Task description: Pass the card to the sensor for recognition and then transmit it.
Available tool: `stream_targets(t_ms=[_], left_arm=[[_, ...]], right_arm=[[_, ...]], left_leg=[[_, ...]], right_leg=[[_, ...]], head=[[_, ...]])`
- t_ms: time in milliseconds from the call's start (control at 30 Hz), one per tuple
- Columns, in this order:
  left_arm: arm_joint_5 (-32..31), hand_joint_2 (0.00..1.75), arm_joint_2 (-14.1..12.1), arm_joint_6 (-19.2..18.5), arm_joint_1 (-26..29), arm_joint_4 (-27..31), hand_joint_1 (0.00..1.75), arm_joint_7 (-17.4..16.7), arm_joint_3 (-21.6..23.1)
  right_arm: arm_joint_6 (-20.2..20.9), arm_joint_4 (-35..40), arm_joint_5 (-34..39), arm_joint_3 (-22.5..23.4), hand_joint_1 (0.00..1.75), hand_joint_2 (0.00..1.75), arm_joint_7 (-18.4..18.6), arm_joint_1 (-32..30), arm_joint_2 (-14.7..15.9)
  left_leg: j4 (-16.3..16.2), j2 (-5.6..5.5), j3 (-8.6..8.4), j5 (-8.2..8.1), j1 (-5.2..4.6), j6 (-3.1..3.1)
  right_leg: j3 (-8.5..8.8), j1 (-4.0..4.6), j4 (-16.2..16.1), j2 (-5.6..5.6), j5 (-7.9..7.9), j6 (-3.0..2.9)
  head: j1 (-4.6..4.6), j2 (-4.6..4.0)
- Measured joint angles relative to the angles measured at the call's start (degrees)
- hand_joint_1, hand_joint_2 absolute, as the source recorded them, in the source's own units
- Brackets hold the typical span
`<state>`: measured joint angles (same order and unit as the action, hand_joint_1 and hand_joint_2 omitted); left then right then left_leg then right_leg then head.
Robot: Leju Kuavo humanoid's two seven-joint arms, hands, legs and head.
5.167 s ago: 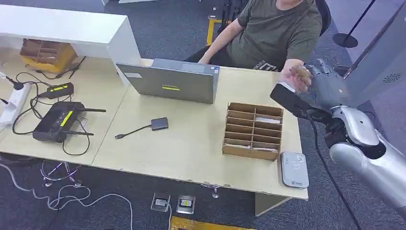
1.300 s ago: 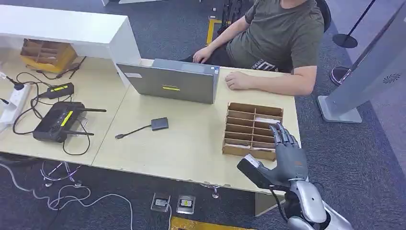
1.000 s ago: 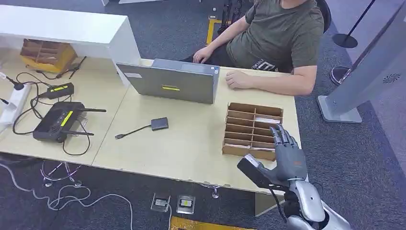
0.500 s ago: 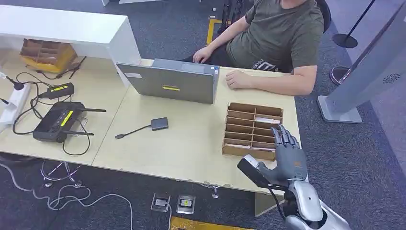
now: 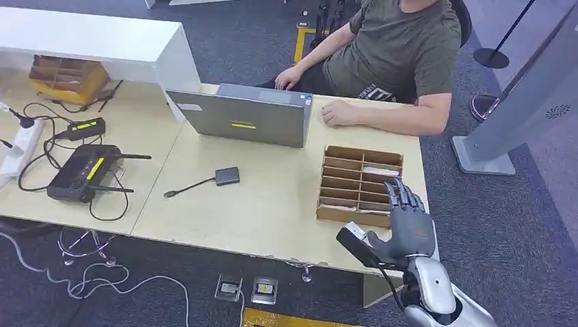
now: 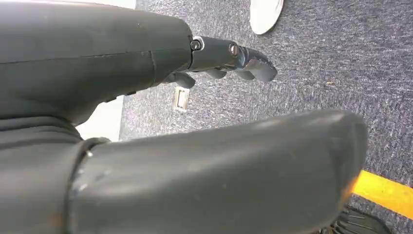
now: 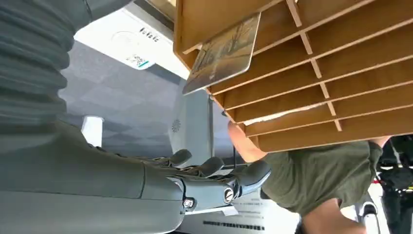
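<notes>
My right hand (image 5: 409, 227) hovers over the table's front right corner, beside the cardboard slot box (image 5: 360, 184), and covers the sensor there. In the right wrist view the hand (image 7: 160, 187) has its fingers (image 7: 243, 175) stretched out with nothing in them. A picture card (image 7: 224, 51) leans out of the box's end slot (image 7: 311, 58), right next to the white sensor (image 7: 129, 41). My left hand (image 6: 146, 63) hangs beside my body over grey carpet, fingers (image 6: 243, 56) extended and holding nothing.
A person (image 5: 402, 48) sits behind the table (image 5: 259, 204) with a forearm (image 5: 388, 119) resting just beyond the box. A grey laptop (image 5: 242, 116), an adapter with cable (image 5: 226, 176), a router (image 5: 82, 172) and cables lie further left. A grey stand (image 5: 518, 102) rises at the right.
Five seconds ago my right arm reached up to the person's hand at the far right. It now sits low by the box, barely shifting over the last second. The person's arm rests on the table.
</notes>
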<state>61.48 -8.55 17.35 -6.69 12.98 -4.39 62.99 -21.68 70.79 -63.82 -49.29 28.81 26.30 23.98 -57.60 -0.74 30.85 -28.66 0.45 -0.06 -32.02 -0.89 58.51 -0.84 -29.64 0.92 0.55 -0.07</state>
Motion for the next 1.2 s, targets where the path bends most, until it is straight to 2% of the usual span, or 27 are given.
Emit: stream_targets(t_ms=[433,633,1200], left_arm=[[-0.04,0.0,0.02,0.0,0.0,0.0,0.0,0.0,-0.02],[-0.2,0.0,0.04,0.04,0.0,0.0,0.0,0.0,-0.02],[-0.22,0.0,0.07,0.13,0.0,0.0,0.0,-0.02,0.0]], right_arm=[[-0.11,-2.62,-0.13,0.0,0.0,1.75,-0.37,0.19,-2.19],[-1.51,-5.29,-3.39,0.0,0.0,1.75,0.42,1.14,-2.64],[-2.45,-11.19,-0.9,0.87,0.0,1.75,0.39,2.02,-3.26]], left_leg=[[0.0,0.0,0.0,0.0,0.0,0.0],[0.0,0.0,0.0,0.0,0.0,0.0],[0.0,0.0,0.0,0.0,0.0,0.0]], right_leg=[[0.0,0.0,0.0,0.0,0.0,0.0],[0.0,0.0,0.0,0.01,0.0,0.0],[0.0,0.0,0.0,0.01,0.0,0.0]], head=[[-0.02,0.0],[-0.02,0.0],[0.0,0.0]])
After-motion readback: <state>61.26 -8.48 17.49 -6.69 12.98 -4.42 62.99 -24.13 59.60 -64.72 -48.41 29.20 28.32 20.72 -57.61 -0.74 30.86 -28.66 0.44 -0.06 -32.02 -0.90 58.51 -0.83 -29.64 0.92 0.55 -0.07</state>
